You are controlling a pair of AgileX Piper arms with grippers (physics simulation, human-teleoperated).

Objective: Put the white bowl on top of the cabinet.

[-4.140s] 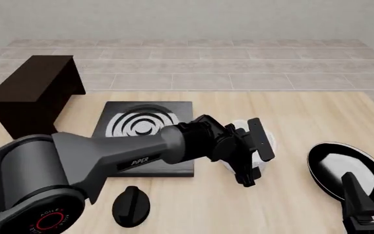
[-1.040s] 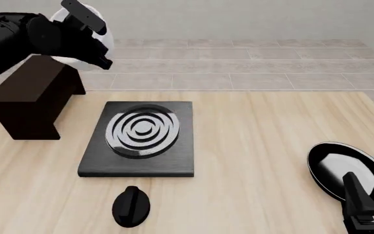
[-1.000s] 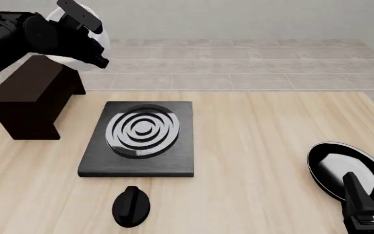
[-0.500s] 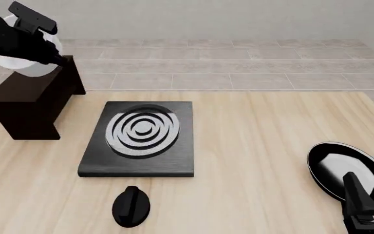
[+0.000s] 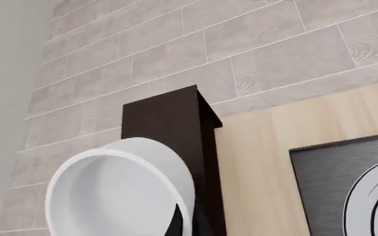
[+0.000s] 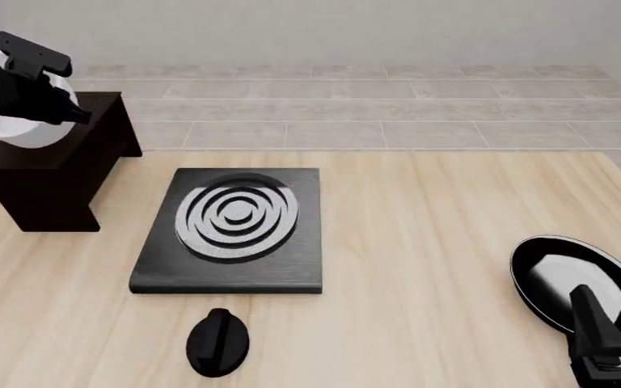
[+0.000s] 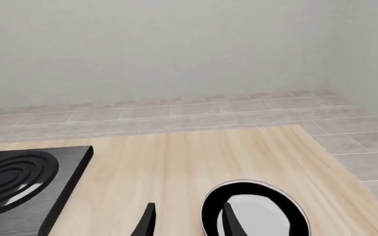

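Gripping the white bowl (image 6: 14, 129) over the cabinet (image 6: 57, 166), the left end effector (image 6: 32, 81) hangs beside the stove plate (image 6: 230, 230).

Bowl (image 6: 14, 131): plain glossy white, no pattern
Cabinet (image 6: 57, 162): dark brown, almost black, plain
Stove plate (image 6: 230, 234): black slab, grey-white concentric rings
Knob (image 6: 217, 343), near: black
Pan (image 6: 561, 283), right: black rim, whitish inside
Table (image 6: 419, 242): pale wood grain
Floor: grey-beige tiles
Left gripper (image 6: 32, 77), right gripper (image 7: 185, 223): black
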